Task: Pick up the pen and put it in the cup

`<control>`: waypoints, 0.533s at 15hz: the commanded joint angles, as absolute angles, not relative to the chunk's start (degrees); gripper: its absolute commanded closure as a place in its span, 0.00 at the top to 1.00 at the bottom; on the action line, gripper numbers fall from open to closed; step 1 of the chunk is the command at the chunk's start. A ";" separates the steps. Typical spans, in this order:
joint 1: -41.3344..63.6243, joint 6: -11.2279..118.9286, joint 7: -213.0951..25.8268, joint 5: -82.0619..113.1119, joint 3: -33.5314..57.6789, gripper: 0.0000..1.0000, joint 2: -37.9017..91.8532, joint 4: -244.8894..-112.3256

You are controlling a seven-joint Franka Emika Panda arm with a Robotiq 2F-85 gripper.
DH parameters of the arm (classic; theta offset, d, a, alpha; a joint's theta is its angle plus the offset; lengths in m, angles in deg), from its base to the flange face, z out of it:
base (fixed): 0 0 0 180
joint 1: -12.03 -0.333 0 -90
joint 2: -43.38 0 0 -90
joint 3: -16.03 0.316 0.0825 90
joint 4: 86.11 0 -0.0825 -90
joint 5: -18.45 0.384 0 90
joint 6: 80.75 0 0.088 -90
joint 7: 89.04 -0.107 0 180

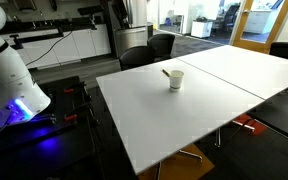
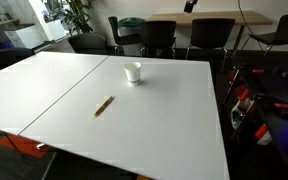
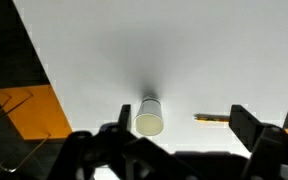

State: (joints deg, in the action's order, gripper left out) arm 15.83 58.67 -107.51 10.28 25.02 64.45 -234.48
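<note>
The small white cup [image 2: 133, 72] stands upright on the white table [image 2: 154, 125]; it also shows in an exterior view [image 1: 175, 79]. The yellowish-tan pen [image 2: 104, 105] lies flat on the table a short way from the cup, apart from it; in an exterior view it is a small mark just behind the cup [image 1: 166, 72]. In the wrist view my gripper [image 3: 184, 128] is open and empty, well above the table, with the cup [image 3: 149, 118] near one finger and the pen [image 3: 211, 119] near the other. The gripper is in one exterior view and out of the other.
The table is two white tops joined along a seam [image 2: 79, 90]. Black chairs [image 2: 159, 35] stand at the far edge. The robot base [image 1: 9, 75] stands off the table's end. An orange object [image 3: 29, 110] lies on the floor beside the table edge.
</note>
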 commanded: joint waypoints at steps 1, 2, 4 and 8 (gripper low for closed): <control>14.68 60.63 -116.25 13.98 26.29 1.00 55.32 -228.38; 14.01 61.65 -117.79 15.31 26.27 1.00 53.31 -227.21; 12.63 64.21 -120.15 17.73 26.06 1.00 49.50 -225.10; 11.61 64.05 -118.62 16.79 24.84 1.00 50.09 -226.63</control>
State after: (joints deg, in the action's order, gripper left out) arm 12.77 64.16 -118.59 16.95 26.04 50.07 -226.67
